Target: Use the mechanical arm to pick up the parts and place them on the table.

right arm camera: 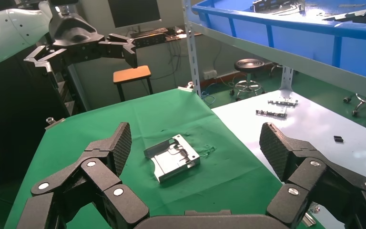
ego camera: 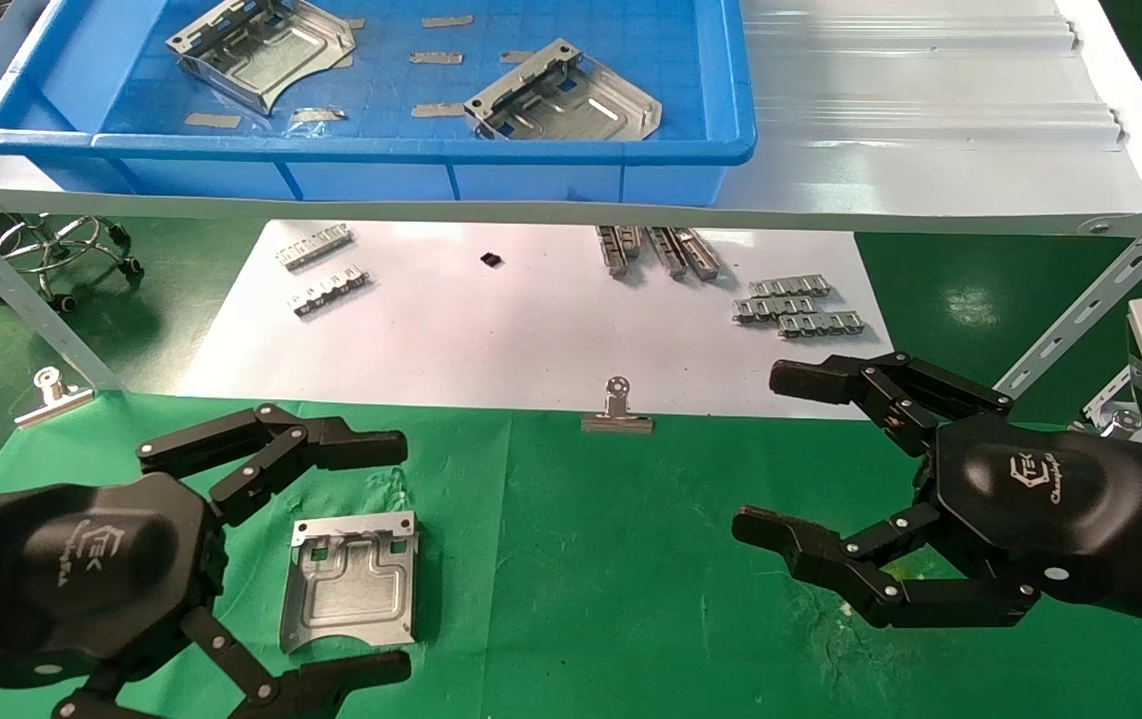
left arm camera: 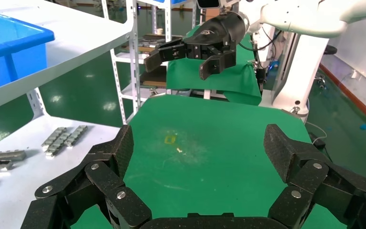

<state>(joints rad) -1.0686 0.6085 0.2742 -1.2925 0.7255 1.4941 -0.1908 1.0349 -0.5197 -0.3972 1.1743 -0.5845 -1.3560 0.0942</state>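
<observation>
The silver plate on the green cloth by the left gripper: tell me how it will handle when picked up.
The plate is stamped sheet metal, so probably stiff, not floppy. It lies flat on the table, so getting fingertips under its thin edge may be awkward. Its shiny surface could slip. The left gripper is high above the table, open.

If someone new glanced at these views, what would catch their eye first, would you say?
Probably the two open black hands, left gripper and right gripper, hovering over the green table. Next, one silver part lying flat on the green cloth, and two more in the blue bin on the shelf.
</observation>
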